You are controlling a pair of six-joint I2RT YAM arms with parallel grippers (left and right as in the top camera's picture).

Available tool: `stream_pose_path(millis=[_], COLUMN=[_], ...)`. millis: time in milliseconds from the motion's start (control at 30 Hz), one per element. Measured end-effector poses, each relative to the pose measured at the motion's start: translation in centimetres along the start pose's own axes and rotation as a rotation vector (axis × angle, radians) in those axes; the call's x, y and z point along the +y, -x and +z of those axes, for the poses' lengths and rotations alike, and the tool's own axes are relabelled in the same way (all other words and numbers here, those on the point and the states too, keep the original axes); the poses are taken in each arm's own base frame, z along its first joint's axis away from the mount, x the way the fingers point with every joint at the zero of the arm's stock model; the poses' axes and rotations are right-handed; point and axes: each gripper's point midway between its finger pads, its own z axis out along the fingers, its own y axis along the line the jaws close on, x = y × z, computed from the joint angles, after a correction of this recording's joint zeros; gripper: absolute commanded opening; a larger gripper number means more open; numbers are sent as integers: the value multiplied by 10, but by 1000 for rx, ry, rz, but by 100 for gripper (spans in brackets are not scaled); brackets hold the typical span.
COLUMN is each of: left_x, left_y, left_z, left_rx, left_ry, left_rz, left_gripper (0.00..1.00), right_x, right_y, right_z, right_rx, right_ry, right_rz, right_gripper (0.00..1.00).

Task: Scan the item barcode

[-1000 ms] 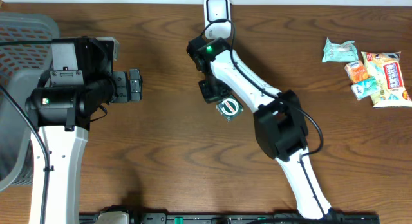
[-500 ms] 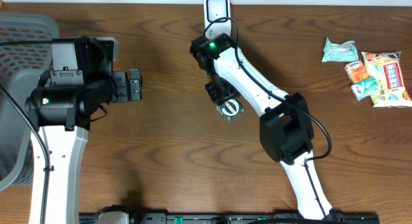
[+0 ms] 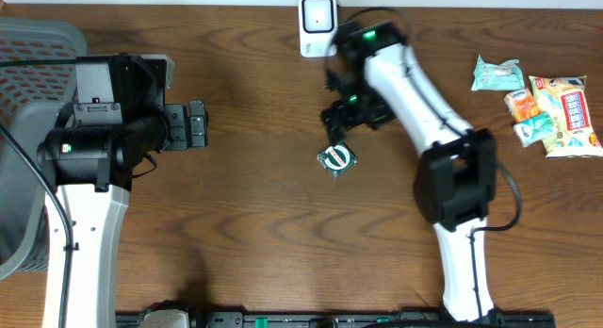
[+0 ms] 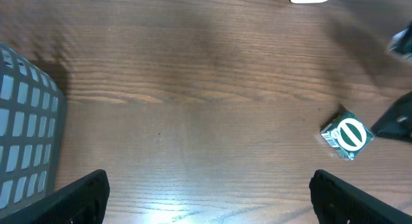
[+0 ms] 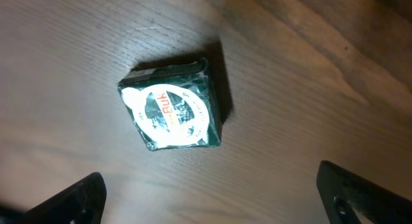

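Green and white, the packet [image 3: 336, 158] lies on the wooden table [image 3: 236, 224] just beside the right gripper [image 3: 337, 119], whose jaws stand wide, holding nothing. The left gripper [image 3: 196, 125], well apart, gapes wide and empty.

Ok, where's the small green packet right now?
Overhead, the small green packet lies loose on the table near centre, just in front of the open right gripper, with the white scanner at the far edge beyond.
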Motion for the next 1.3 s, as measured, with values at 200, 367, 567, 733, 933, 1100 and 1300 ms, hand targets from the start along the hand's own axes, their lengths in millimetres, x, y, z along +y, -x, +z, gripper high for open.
stream_pose_path(millis=[200, 367, 567, 733, 933, 1100, 1300], left_x=[0, 0, 0, 0, 0, 0, 0], left_y=[0, 0, 0, 0, 0, 0, 0], left_z=[0, 0, 0, 0, 0, 0, 0], left_rx=[0, 0, 0, 0, 0, 0, 0], left_ry=[0, 0, 0, 0, 0, 0, 0], left_rz=[0, 0, 0, 0, 0, 0, 0], left_gripper=[98, 98, 98, 98, 98, 98, 98], right_x=[-17, -4, 15, 31, 40, 40, 32], right_y=[-15, -18, -38, -43, -58, -88, -69], right_z=[-8, -3, 1, -15, -75, -98, -53], right_rx=[32, 67, 155, 119, -50, -117, -164], right_ry=[117, 52, -171, -235, -244, -243, -240], right_rz=[49, 37, 53, 10, -13, -15, -22], right_gripper=[99, 99, 99, 99, 99, 99, 99])
